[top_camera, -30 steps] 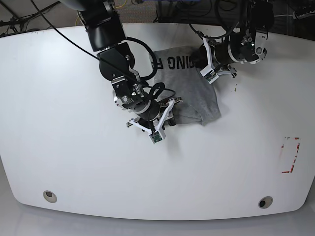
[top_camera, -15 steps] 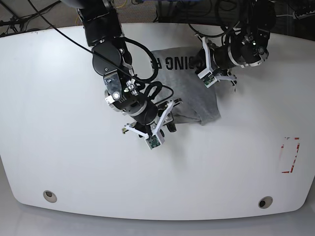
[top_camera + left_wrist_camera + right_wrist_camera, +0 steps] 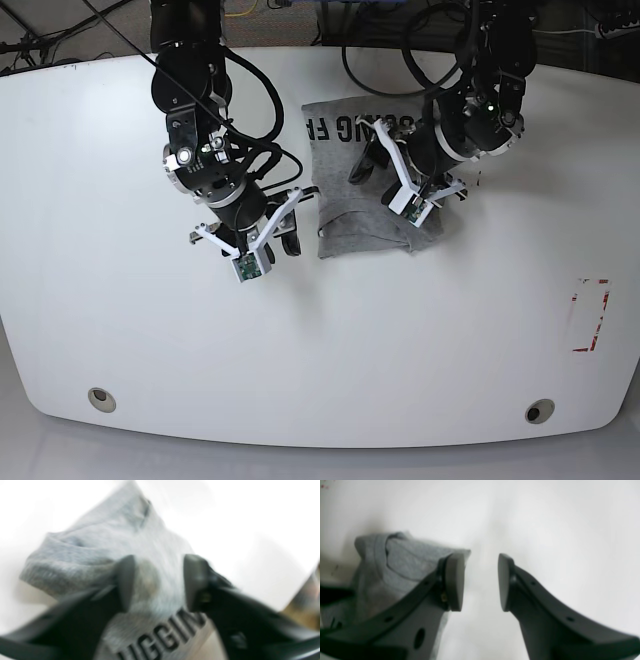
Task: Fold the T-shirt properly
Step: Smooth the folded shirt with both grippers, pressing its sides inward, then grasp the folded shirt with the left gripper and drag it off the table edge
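The grey T-shirt (image 3: 345, 205) lies folded into a rough rectangle at the back middle of the white table (image 3: 150, 330), with dark lettering along its far edge. In the left wrist view my left gripper (image 3: 156, 582) hangs open just over the T-shirt (image 3: 100, 545), the letters "UGGIN" below its fingers. In the base view the left gripper (image 3: 368, 165) is above the shirt's right half. My right gripper (image 3: 478, 581) is open and holds nothing; bare table shows between its fingers. The T-shirt (image 3: 395, 565) lies to its left. In the base view the right gripper (image 3: 288, 238) sits just left of the shirt.
A red marking (image 3: 590, 315) is on the table at the right. Two round fittings (image 3: 100, 398) (image 3: 540, 411) sit near the front edge. Cables run along the back edge behind the arms.
The right gripper has moved left, off the shirt's near-left corner. The left arm has swung down and left, over the shirt's right half. The shirt's left edge now shows.
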Robot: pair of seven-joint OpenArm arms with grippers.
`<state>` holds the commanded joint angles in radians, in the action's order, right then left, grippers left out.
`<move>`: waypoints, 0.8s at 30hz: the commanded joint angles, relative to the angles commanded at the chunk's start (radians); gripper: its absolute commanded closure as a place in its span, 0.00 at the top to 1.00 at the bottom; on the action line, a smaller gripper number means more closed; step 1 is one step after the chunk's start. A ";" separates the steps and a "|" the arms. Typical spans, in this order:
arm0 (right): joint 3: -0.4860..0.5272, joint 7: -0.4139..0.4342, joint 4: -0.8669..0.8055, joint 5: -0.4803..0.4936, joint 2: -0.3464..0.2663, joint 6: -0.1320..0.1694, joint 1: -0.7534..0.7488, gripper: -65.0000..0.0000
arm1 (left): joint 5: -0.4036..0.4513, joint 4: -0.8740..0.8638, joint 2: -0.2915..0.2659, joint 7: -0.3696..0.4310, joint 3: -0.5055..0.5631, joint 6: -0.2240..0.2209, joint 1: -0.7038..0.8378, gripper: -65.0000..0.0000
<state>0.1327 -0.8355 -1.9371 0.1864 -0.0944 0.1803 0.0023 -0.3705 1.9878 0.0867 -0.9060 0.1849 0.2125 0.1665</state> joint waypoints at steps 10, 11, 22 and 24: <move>-0.041 0.006 0.002 0.000 0.002 0.000 -0.029 0.32 | 0.002 -0.002 0.000 0.002 0.109 -0.224 -0.034 0.57; -0.046 0.006 0.002 0.000 0.005 0.000 -0.029 0.32 | 0.012 -0.005 0.000 0.002 0.117 -0.224 -0.034 0.55; -0.048 0.006 0.003 0.000 0.002 0.000 -0.043 0.32 | 0.265 -0.040 -0.023 0.011 0.245 -0.232 -0.011 0.53; -0.057 0.006 0.002 0.000 0.002 0.000 -0.046 0.32 | 0.308 -0.057 -0.032 0.026 0.247 -0.250 0.002 0.53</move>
<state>0.0760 -0.8293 -1.9356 0.1864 -0.0928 0.1803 -0.0437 -0.0621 1.9310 0.0545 -0.8800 0.4319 -0.0376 0.1680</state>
